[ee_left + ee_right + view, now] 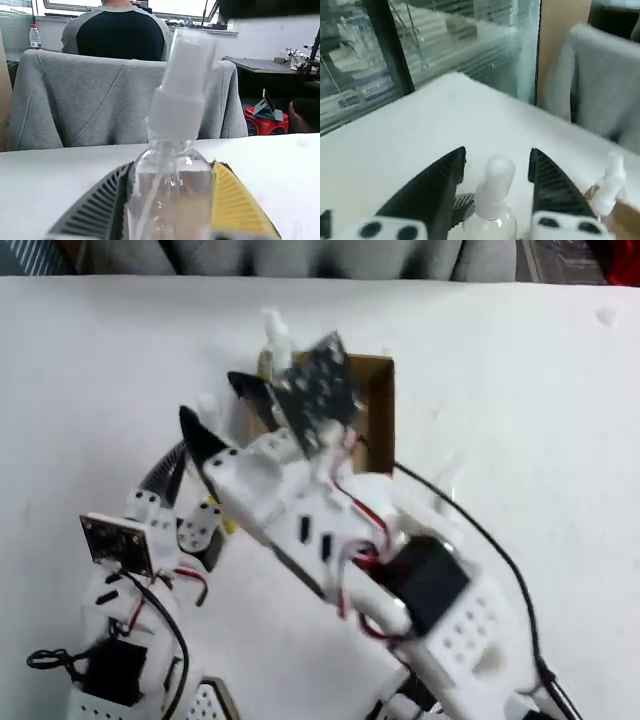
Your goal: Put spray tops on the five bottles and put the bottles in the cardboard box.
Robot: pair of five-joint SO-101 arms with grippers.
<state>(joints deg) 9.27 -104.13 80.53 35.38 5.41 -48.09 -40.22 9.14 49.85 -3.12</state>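
Observation:
A clear bottle (170,195) with a white spray top (182,95) stands upright between the grey and yellow jaws of my left gripper (172,205), which is shut on it. In the right wrist view the same spray top (493,192) sits between the two black fingers of my right gripper (497,152), which is open and apart from it. In the high view the right gripper (225,412) lies just left of the cardboard box (378,390), and the right arm hides much of the box. Another capped bottle (276,337) (609,186) stands upright at the box's far left corner.
A grey upholstered chair (125,100) stands behind the table's far edge. A black cable (500,550) runs along the right arm. The white tabletop (520,390) to the right of the box is bare.

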